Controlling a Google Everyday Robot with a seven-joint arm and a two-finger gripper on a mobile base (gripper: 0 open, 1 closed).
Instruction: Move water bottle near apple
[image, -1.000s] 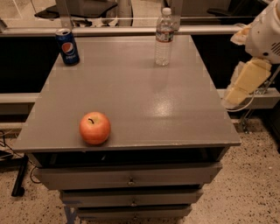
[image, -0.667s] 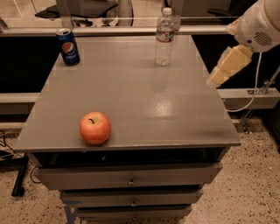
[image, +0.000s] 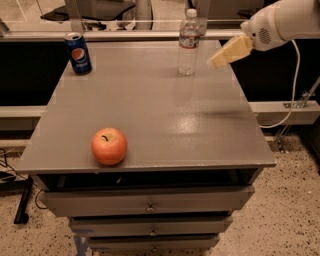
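The water bottle, clear and ribbed with a white cap and a white-and-red label, stands upright at the far edge of the grey table, right of centre. The red-orange apple sits near the front left edge. My gripper, cream-coloured on a white arm, hangs above the table's far right part, just right of the bottle and apart from it. It holds nothing.
A blue Pepsi can stands at the far left corner. The table is the top of a drawer cabinet. A rail and chair legs lie behind the far edge. A cable hangs to the right.
My gripper has moved from beside the table's right edge left and away, toward the water bottle. The bottle, apple and can have not moved.
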